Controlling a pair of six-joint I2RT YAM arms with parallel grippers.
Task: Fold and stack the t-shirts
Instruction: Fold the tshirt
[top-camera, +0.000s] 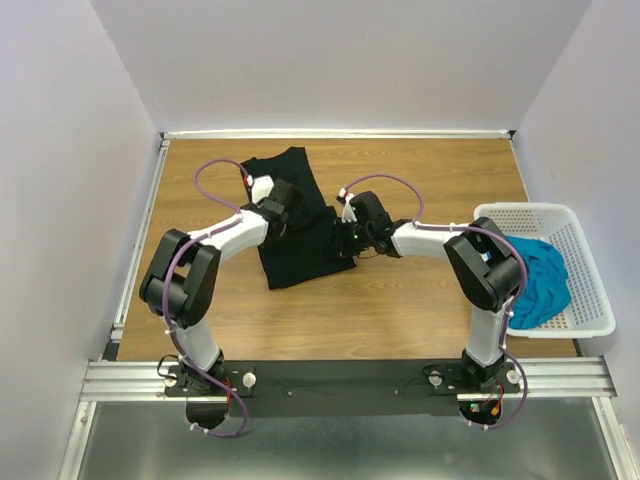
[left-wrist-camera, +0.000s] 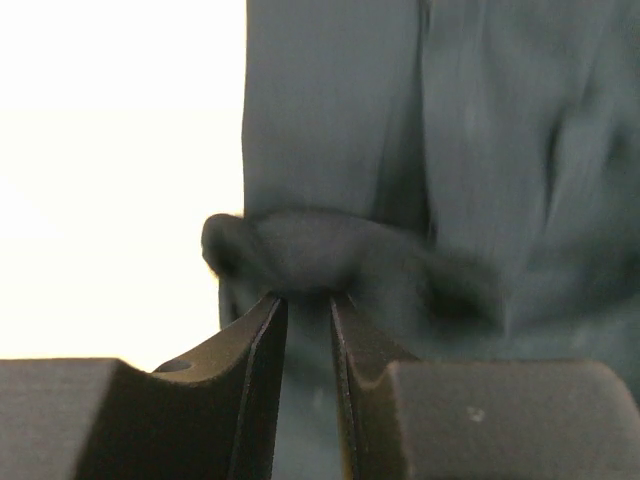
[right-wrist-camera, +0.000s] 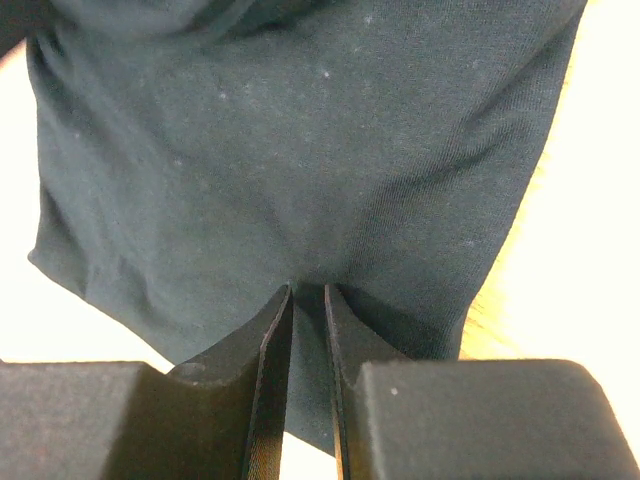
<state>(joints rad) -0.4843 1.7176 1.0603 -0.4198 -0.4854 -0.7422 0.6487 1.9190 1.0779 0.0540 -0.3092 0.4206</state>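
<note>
Left gripper (left-wrist-camera: 305, 300), nearly closed, moves over a bunched fold of the black t-shirt (top-camera: 298, 258); right gripper (right-wrist-camera: 308, 292) is over its cloth too. It lies mid-surface (top-camera: 400, 300); the teal t-shirt (top-camera: 540, 285) sits in the basket (top-camera: 530, 210)

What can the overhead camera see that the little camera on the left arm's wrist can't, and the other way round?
Only overhead: the whole wooden table, the right gripper, and a teal t-shirt lying in a white basket. Only the left wrist: close up, the left gripper nearly closed, over a bunched fold of cloth. Both: the black t-shirt, which neither gripper holds.
</note>
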